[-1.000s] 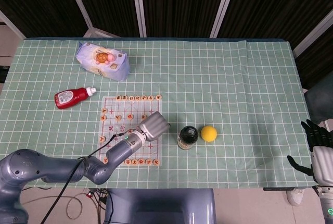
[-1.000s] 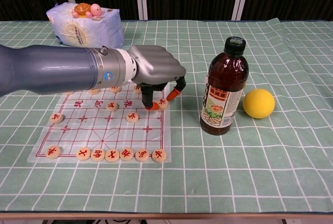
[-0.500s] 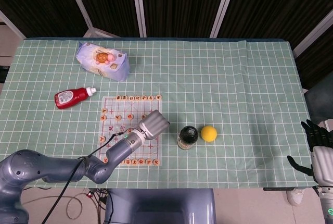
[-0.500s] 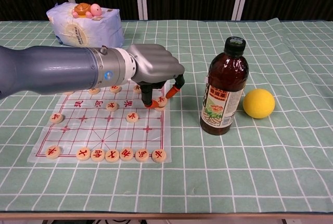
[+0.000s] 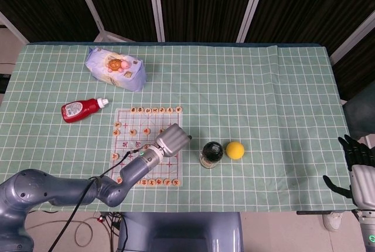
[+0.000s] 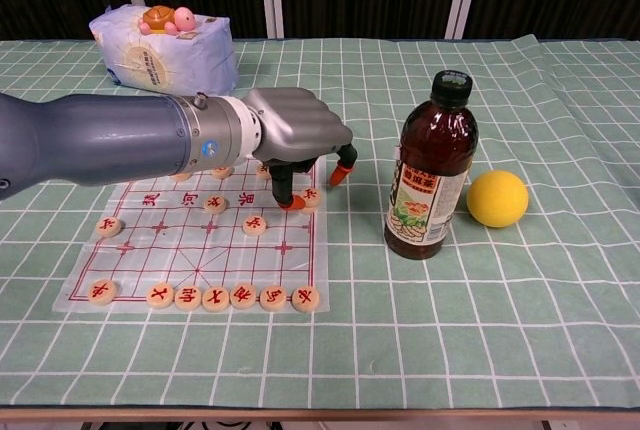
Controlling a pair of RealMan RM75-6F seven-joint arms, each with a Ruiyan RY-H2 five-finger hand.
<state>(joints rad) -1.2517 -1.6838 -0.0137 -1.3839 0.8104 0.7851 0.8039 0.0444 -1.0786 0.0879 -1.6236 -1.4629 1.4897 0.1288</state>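
Two stacked chess pieces (image 6: 306, 197) at the right edge of the board (image 6: 284, 247), centre-left of the chest view, lie under the left hand (image 6: 297, 137), fingertips opening around them, while the right hand (image 5: 356, 161) hangs spread and empty at the lower right

Smooth grey metal-look left hand (image 6: 297, 133), orange rubbery fingertips (image 6: 343, 173); pale wooden round chess pieces (image 6: 230, 297); glossy translucent plastic board sheet (image 6: 283, 248); matt green checked cloth (image 6: 500, 300).
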